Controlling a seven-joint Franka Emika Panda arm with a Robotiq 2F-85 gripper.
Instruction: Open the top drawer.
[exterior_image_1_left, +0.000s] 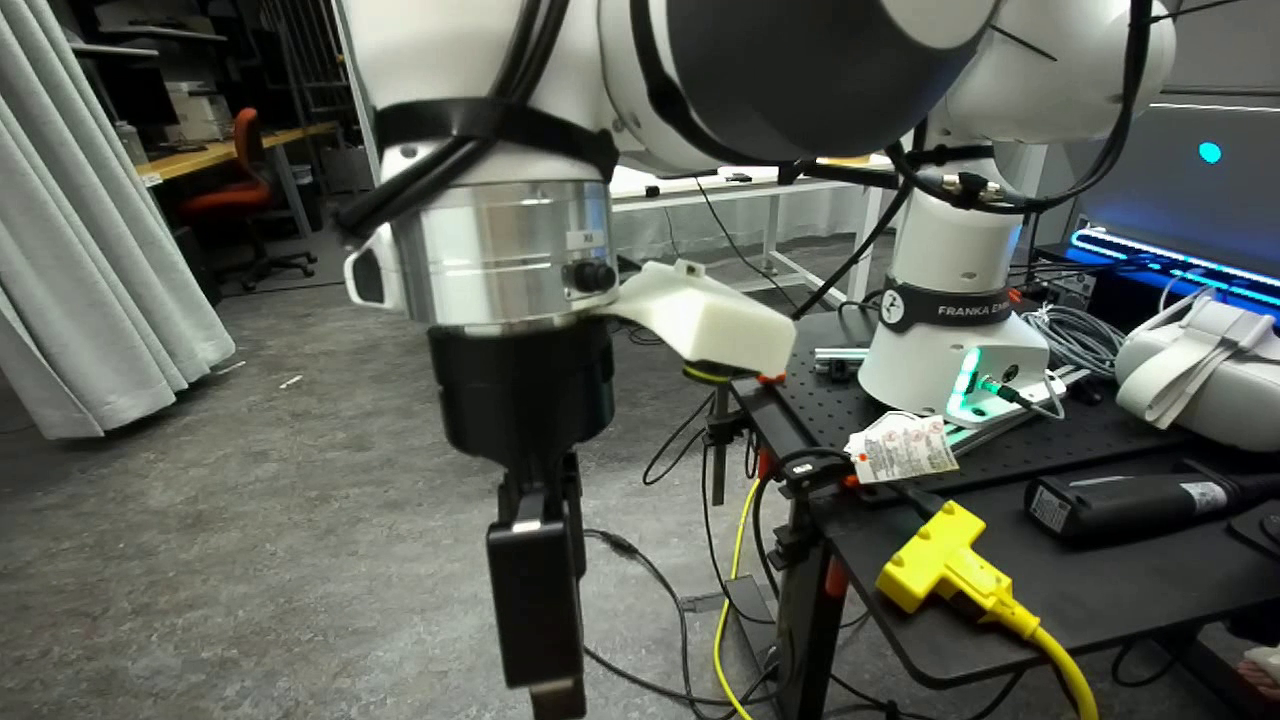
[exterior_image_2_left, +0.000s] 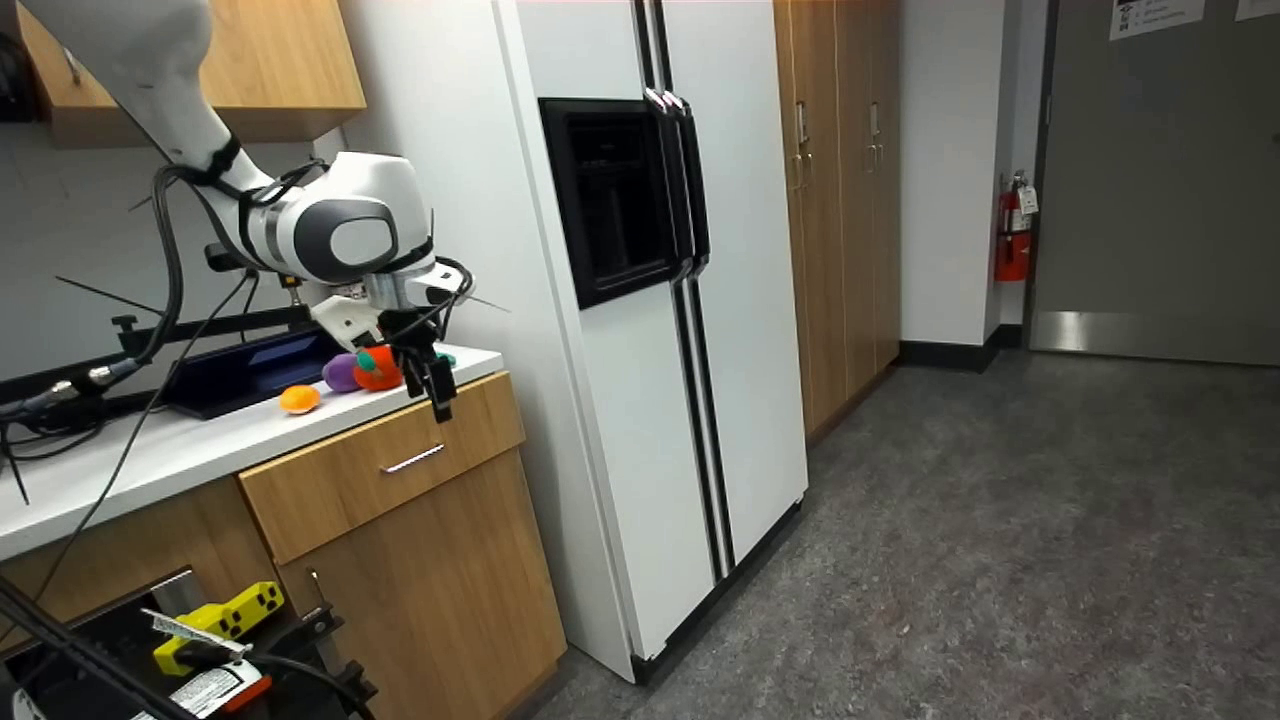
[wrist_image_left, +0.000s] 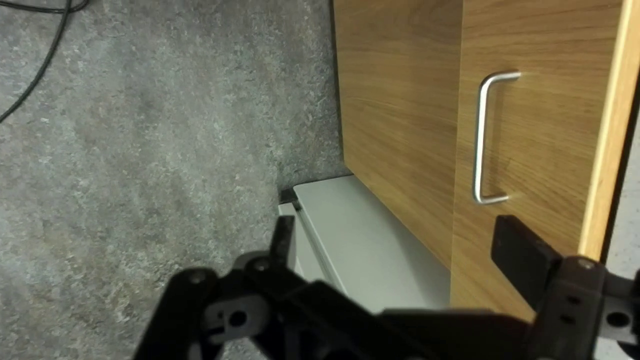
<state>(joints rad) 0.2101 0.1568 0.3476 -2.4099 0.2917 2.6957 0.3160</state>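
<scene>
Above the handle (wrist_image_left: 479, 140) of the top drawer (wrist_image_left: 545, 150) | gripper (wrist_image_left: 400, 242): fingers (wrist_image_left: 522, 262) spread | risk: nearer finger may jam against the drawer's front | cause: narrow-looking gap behind the handle

The Panda arm (exterior_image_1_left: 620, 90) has smooth white casings with a dark-grey joint cover (exterior_image_1_left: 790, 80). Black cables (exterior_image_1_left: 525, 50) run along it, bound by black straps (exterior_image_1_left: 560, 135). The polished silver wrist flange (exterior_image_1_left: 490, 250) carries a small white label (exterior_image_1_left: 586, 240) and a round black fitting (exterior_image_1_left: 594, 277); an off-white angular bracket (exterior_image_1_left: 740, 325) is fixed at its side. The end effector (wrist_image_left: 400, 247) is black, with blocky fingers (wrist_image_left: 522, 260) and round screw heads (wrist_image_left: 586, 263). A black band (exterior_image_1_left: 960, 309) on the white base (exterior_image_1_left: 925, 365) bears "FRANKA EM" and a round emblem (exterior_image_1_left: 893, 305); a green light strip (exterior_image_1_left: 964, 378) glows below.
</scene>
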